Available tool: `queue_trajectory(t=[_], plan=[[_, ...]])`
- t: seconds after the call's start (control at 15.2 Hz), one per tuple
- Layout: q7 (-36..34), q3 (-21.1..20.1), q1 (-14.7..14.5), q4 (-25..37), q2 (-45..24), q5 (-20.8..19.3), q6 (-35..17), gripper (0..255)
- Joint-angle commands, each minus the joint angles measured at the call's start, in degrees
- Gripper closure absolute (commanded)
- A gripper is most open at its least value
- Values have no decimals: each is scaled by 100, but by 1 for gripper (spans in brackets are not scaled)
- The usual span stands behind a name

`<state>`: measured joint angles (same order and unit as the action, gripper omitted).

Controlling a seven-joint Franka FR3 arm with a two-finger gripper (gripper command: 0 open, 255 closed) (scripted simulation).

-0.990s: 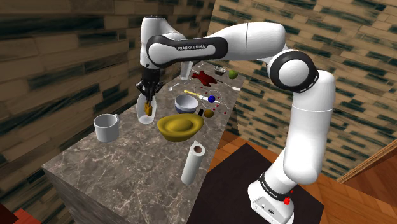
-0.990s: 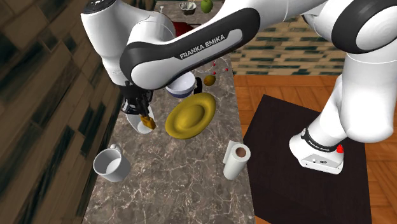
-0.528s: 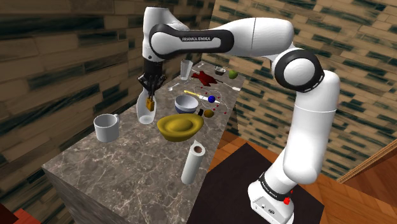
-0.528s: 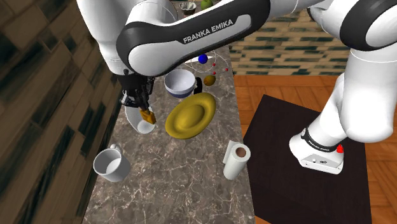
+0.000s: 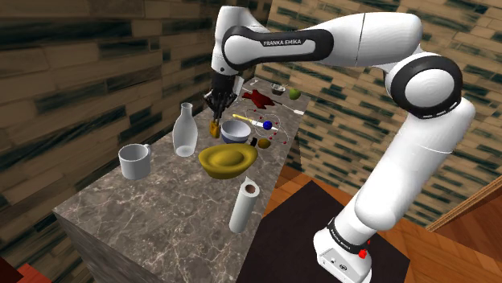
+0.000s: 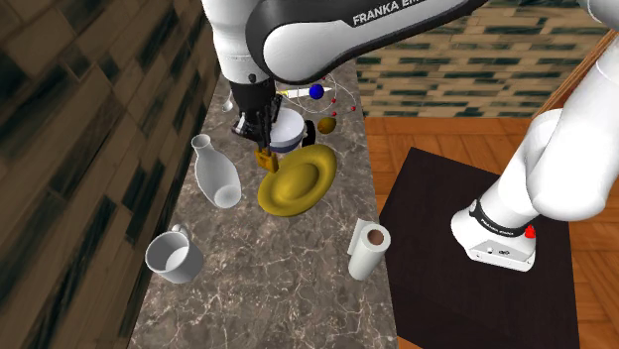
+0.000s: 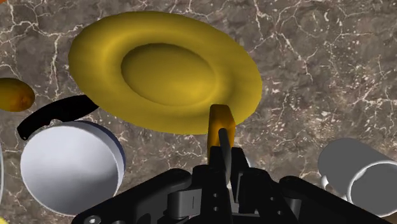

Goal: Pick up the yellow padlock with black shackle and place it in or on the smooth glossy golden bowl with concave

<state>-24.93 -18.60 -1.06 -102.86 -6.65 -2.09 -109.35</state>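
A small yellow padlock [image 5: 215,127] [image 6: 266,159] with a black shackle hangs in my gripper [image 5: 216,119] [image 6: 263,145], which is shut on it. In the wrist view the padlock [image 7: 221,124] sticks out from between the fingers of the gripper [image 7: 222,159], just over the near rim of the golden bowl [image 7: 165,70]. The glossy golden bowl [image 5: 225,159] [image 6: 298,180] rests on the marble counter [image 5: 153,217]. The padlock is above the bowl's edge on the side towards the white vase [image 5: 185,133] [image 6: 216,174].
A white bowl with a blue outside [image 5: 236,129] [image 6: 289,129] [image 7: 70,167] stands just beyond the golden bowl. A grey mug [image 5: 134,161] [image 6: 174,256] [image 7: 359,172] and a paper towel roll [image 5: 244,205] [image 6: 369,248] stand nearer the counter's front. Small items lie at the far end.
The arm has swung to the shoulder view's right, carrying the padlock from in front of the white vase to the golden bowl's edge. The vase now stands uncovered.
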Motion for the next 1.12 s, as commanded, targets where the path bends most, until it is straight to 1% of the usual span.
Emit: queue_trajectory(t=[0.0,0.26,1.06], plan=[[253,72,139,-404,435,152,9,255],[799,308,361,-1153,1291,404,84,255],[760,288,342,-1857,1075,354,-829,255]])
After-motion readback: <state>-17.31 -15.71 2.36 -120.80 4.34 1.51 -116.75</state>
